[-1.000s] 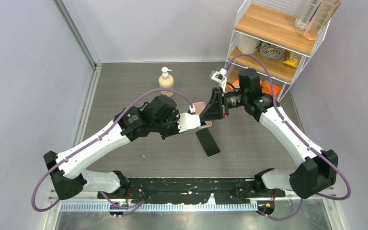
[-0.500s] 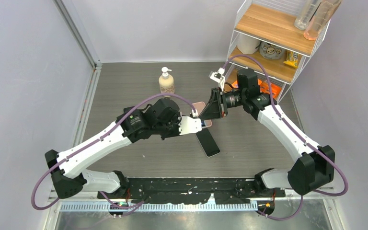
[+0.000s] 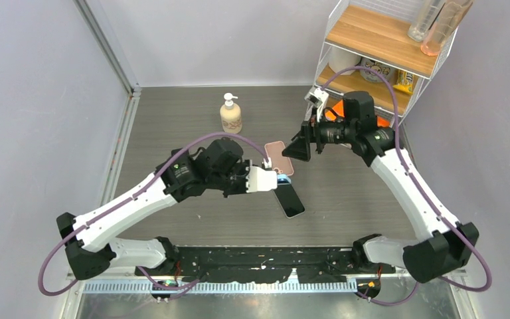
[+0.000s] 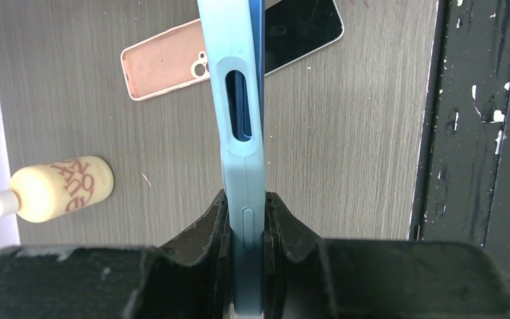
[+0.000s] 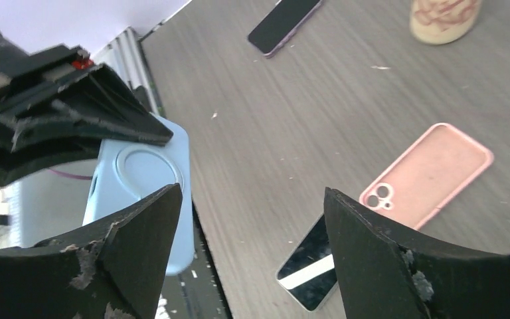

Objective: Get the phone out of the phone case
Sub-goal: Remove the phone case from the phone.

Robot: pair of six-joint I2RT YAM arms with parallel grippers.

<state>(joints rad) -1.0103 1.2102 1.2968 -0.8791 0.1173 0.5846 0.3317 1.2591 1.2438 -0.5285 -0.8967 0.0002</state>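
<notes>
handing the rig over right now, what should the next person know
Left gripper: shut on the blue case, held off the table.
Right gripper: open, empty, apart from the case.
On the table: an empty pink case and a black phone beside it.
Done: case gripped; a darker blue edge in its side cutout suggests the phone is not out yet.
Left: pull the phone from the blue case.

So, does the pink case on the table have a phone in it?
No, the pink case lies empty, its bare inside facing up.
</notes>
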